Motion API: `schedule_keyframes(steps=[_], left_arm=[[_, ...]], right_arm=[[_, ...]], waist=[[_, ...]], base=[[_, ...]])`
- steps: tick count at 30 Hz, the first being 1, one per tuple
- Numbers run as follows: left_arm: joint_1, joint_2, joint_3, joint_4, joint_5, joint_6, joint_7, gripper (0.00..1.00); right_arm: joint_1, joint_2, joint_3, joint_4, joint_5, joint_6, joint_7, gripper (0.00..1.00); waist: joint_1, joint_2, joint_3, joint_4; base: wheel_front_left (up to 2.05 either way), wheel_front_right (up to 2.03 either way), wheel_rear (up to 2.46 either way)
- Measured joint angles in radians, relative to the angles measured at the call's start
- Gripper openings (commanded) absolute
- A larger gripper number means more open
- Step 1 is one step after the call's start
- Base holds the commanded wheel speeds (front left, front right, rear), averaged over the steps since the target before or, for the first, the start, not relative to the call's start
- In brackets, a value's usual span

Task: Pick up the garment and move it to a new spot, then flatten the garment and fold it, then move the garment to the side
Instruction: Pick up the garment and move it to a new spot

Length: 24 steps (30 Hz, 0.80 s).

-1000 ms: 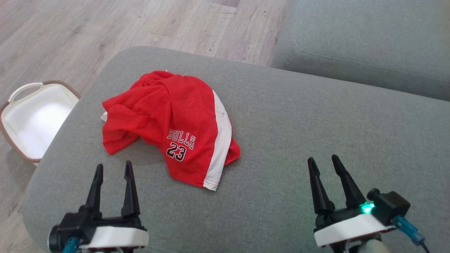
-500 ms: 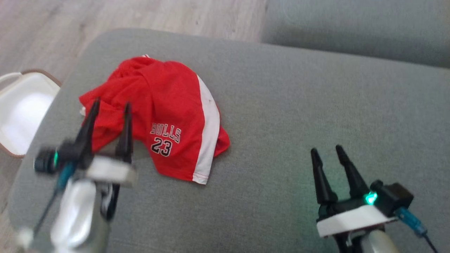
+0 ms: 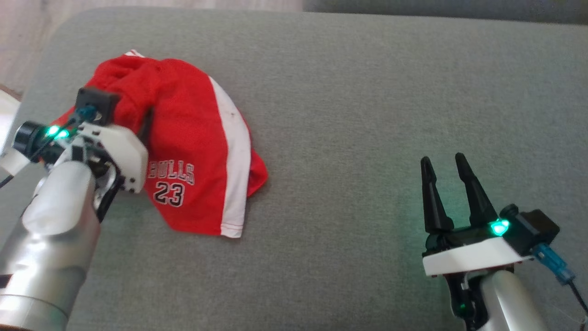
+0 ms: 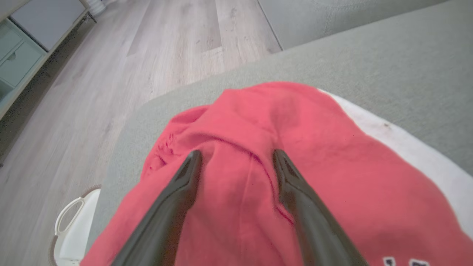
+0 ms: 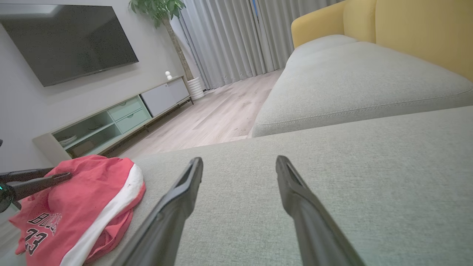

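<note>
The garment (image 3: 197,138) is a red mesh piece with a white side stripe and "BULLS 23" on it, lying crumpled at the left of the grey sofa cushion (image 3: 367,115). My left gripper (image 4: 237,155) is open right over its bunched left part, with a ridge of red cloth (image 4: 314,147) between the two fingers. In the head view the wrist body hides one of those fingers. My right gripper (image 3: 443,160) stands open above bare cushion at the lower right, well clear of the garment (image 5: 85,192), with nothing between its fingers (image 5: 239,159).
A white basket with a brown rim (image 4: 70,229) sits on the wood floor (image 4: 147,55) beyond the cushion's left edge. A second grey seat cushion (image 5: 362,74) lies behind, with a yellow backrest. A low TV cabinet (image 5: 111,122) stands across the room.
The head camera has tilted down, shifting the whole picture. My left arm has gone forward from the front edge onto the garment's left part. The right gripper has moved a little way and sunk slightly.
</note>
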State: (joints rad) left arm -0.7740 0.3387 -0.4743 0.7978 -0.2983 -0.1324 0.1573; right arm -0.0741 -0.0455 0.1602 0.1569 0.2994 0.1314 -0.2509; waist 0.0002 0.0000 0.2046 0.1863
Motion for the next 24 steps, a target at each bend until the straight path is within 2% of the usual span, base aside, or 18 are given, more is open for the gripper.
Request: schedule_keyframes(steps=[6, 7, 8, 9, 17, 24], left_arm=[[-0.01, 0.0, -0.007, 0.1, -0.005, 0.0, 0.003, 1.0], [-0.011, -0.005, -0.007, 0.108, -0.017, 0.0, -0.002, 0.78], [-0.013, -0.01, -0.007, 0.112, -0.03, 0.0, -0.014, 0.22], [-0.016, -0.012, -0.008, 0.114, -0.038, 0.0, -0.033, 0.0], [-0.053, -0.036, 0.007, 0.081, -0.079, 0.0, -0.235, 0.0], [-0.081, -0.044, 0.028, -0.041, -0.098, 0.002, -0.36, 0.0]], right_arm=[[-0.018, 0.0, -0.003, -0.004, 0.0, 0.0, 0.0, 1.0], [-0.018, 0.0, -0.003, -0.004, 0.0, 0.0, 0.0, 1.0], [-0.018, 0.0, -0.002, -0.004, 0.0, 0.0, 0.0, 1.0], [-0.018, 0.0, -0.002, -0.003, 0.0, 0.0, 0.0, 1.0], [-0.017, 0.0, -0.001, 0.002, 0.009, 0.0, 0.0, 1.0], [0.001, 0.0, 0.001, 0.012, 0.015, 0.0, 0.0, 1.0]], waist=[[-0.0001, 0.0, 0.02, -0.032], [-0.0001, 0.0, 0.02, -0.035], [-0.0001, 0.0, 0.019, -0.036], [-0.0001, 0.0, 0.017, -0.037], [-0.0003, 0.0, -0.028, -0.042], [-0.0003, 0.0, -0.094, -0.047]], base=[[0.0, 0.0, 0.0], [0.0, 0.0, 0.0], [0.0, 0.0, 0.0], [0.0, 0.0, 0.0], [0.0, 0.0, 0.0], [0.0, 0.0, 0.0]])
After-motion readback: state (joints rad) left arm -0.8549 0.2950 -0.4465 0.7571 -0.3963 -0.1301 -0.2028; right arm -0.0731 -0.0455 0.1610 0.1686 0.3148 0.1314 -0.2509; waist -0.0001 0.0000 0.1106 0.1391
